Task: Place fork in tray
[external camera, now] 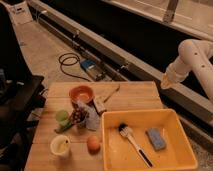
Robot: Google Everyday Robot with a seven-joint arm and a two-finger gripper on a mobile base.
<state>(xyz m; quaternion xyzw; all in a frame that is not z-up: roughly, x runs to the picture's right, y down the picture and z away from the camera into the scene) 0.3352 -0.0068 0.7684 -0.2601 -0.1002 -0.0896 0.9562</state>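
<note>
Yellow tray (135, 112): lower right of the wooden table (135, 92), largest thing in view, sloping walls, rounded corners.
Inside the tray: black-handled brush (134, 144) with white bristles, lying slantwise; blue sponge (156, 138) just right of it.
Fork (111, 93): pale tan and slim, flat on the table outside the tray, just past its far rim, lying slantwise to the right of the orange bowl (81, 93).
Gripper (166, 82): at the end of the white arm (192, 57) on the right, in the air off the table's far right corner, well apart from the fork; fingers drawn together, nothing seen between them.
Left of the tray: green cup (62, 116), crumpled packet (82, 116), white cup (60, 145), round orange fruit (93, 143).
Floor beyond the table: coiled black cable (69, 62).
</note>
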